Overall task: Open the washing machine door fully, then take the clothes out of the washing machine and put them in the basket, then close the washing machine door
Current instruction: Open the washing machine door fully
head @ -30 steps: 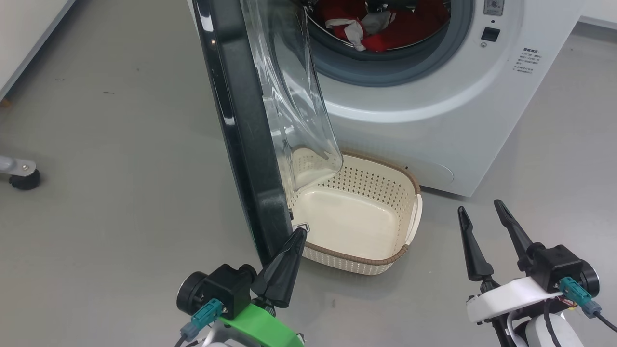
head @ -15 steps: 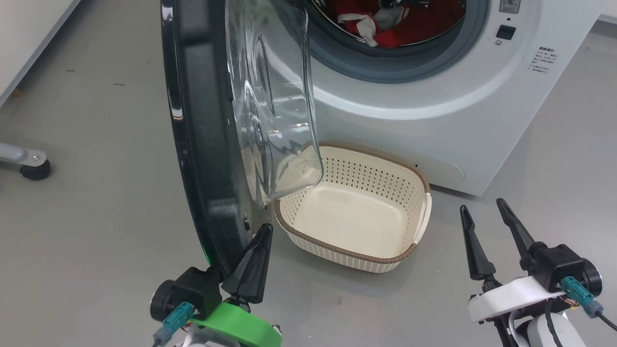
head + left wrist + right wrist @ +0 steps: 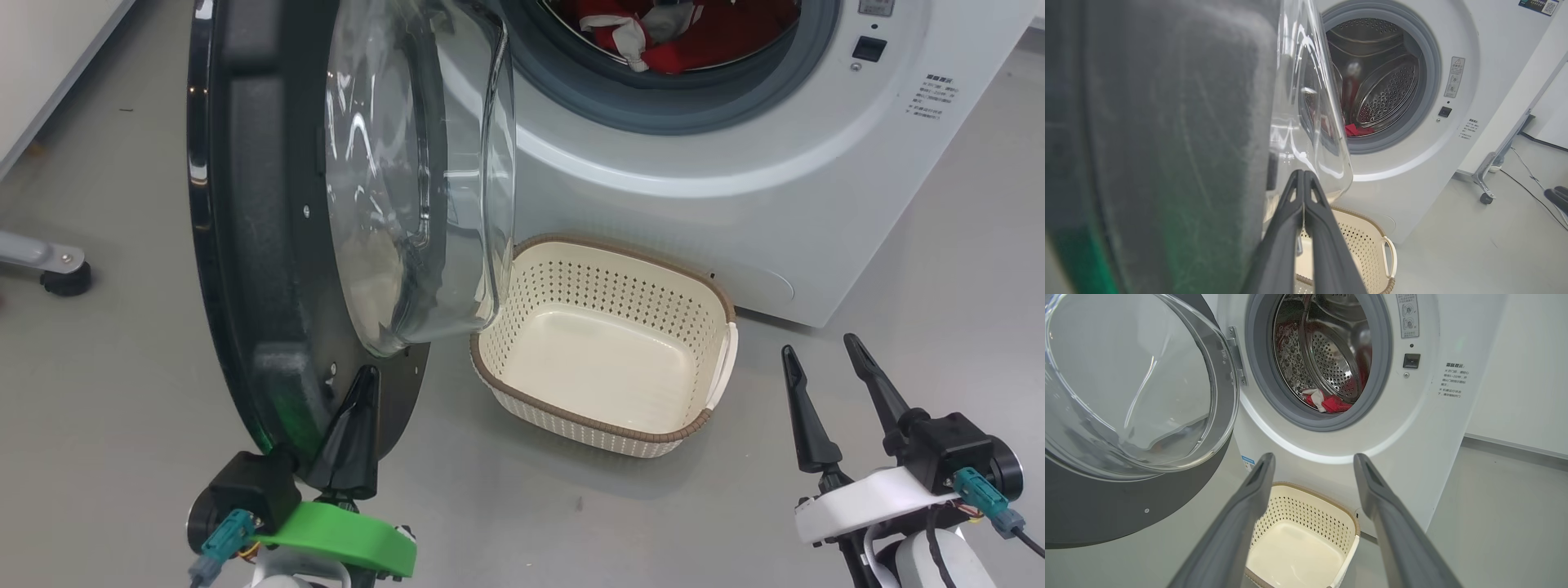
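Here's how we read this one. Far left, the washing machine door (image 3: 269, 245) hangs swung well out from the porthole. It has a wide black rim, and its clear glass bowl (image 3: 408, 188) bulges right, toward the basket (image 3: 620, 286). Our left jaws are clenched tight on nothing, with the tips set low against the inner face of that rim. The door lies just left of them, so we'd guess a push leftward is what swings it the rest of the way.

In the middle, the basket sits empty on the grey floor (image 3: 122, 392), just in front of the washing machine (image 3: 735, 188). It's cream perforated plastic with a brown woven-look rim. Up in the steel drum (image 3: 1331, 355), the clothes (image 3: 710, 33) lie in a soft red heap with a white scrap, and none are out yet.

On the right, our right jaws are spread wide and hold nothing. They point far toward the machine and look nearer the opening than the left ones.
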